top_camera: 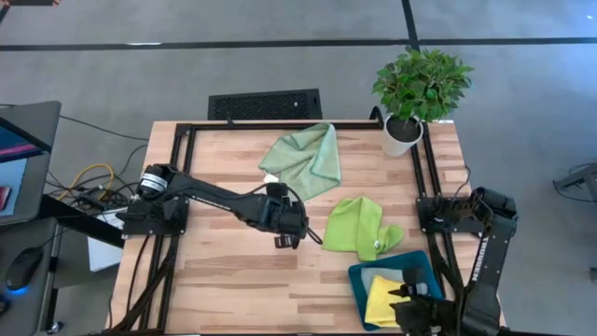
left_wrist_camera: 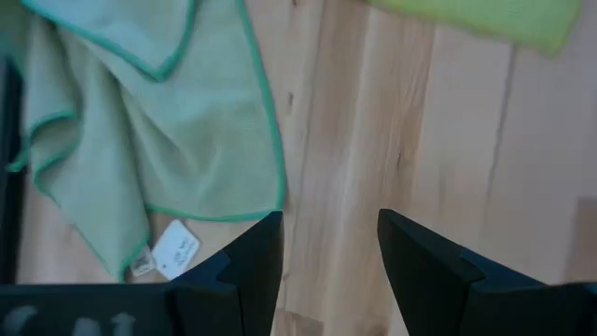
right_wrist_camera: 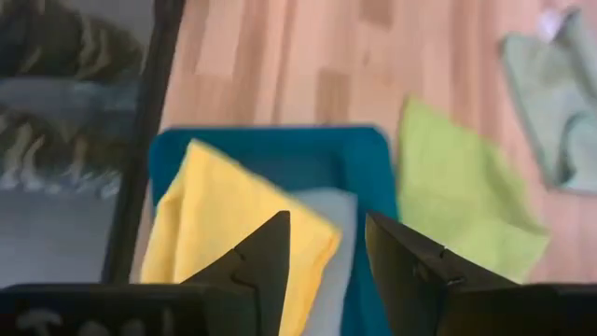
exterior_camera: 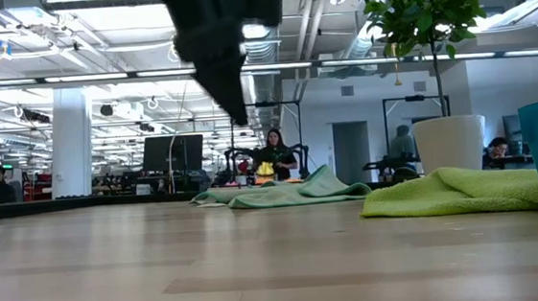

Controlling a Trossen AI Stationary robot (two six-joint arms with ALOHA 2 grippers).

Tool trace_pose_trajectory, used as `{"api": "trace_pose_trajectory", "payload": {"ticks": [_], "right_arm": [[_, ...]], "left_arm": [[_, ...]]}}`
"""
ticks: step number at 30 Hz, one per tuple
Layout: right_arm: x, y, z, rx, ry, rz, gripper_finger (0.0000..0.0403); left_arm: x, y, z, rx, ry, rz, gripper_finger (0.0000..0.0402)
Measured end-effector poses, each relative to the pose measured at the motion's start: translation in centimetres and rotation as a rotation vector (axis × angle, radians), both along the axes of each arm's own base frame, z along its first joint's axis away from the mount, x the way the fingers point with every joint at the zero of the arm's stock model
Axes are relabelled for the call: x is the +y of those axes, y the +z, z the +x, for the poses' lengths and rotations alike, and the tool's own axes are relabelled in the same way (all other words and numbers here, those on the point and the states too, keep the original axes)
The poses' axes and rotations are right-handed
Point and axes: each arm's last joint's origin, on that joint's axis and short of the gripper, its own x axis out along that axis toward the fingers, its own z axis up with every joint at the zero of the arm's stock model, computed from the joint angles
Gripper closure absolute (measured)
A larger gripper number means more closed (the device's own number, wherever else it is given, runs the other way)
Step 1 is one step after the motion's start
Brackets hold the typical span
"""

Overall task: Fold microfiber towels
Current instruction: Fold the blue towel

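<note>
The wooden table (top_camera: 224, 271) carries four towels, one tray, one potted plant and two arms. The sage towel (top_camera: 306, 159) lies crumpled toward the far middle of the table, a white tag at its near corner, just beyond the left gripper (top_camera: 287, 235). That gripper hangs over bare wood near the table's centre with its fingers (left_wrist_camera: 250, 257) partly open and nothing between them; in the left wrist view the sage towel's green-hemmed edge lies just ahead of and beside the fingertips, not touching them. The lime towel (top_camera: 359, 227) sits bunched to the right of the left gripper, close beside it, with one corner reaching the teal tray (top_camera: 358, 280) at the near right corner. Inside the tray lie the yellow towel (top_camera: 382, 297) and, beside it, the grey-blue towel (right_wrist_camera: 326, 252). The right gripper (top_camera: 410, 291) hovers over the tray, above these two towels, its fingers (right_wrist_camera: 256, 257) parted and empty; the yellow towel is right under them. The plant (top_camera: 420, 89) in its white pot stands at the far right corner, well apart from both grippers.
</note>
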Motion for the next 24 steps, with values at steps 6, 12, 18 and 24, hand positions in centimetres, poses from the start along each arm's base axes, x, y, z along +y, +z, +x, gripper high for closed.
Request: {"api": "trace_pose_trajectory", "payload": {"ticks": [6, 12, 18, 24], "right_arm": [[-1.0, 0.2, 0.5, -0.046, -0.019, -0.106, 0.0239], [-2.3, 0.5, 1.7, -0.143, -0.047, -0.221, 0.0238], [-3.5, 0.6, 3.0, -0.178, -0.114, -0.269, 0.0241], [-4.5, 0.7, 4.3, -0.183, -0.142, -0.297, 0.0239]], "left_arm": [[1.8, -3.0, 0.0, -0.009, 0.002, -0.038, 0.0233], [2.5, -5.3, -0.7, 0.015, -0.066, 0.058, 0.0233], [3.4, -7.0, -1.1, -0.001, -0.048, 0.064, 0.0233], [4.6, -8.6, -1.5, -0.035, -0.045, 0.071, 0.0233]]}}
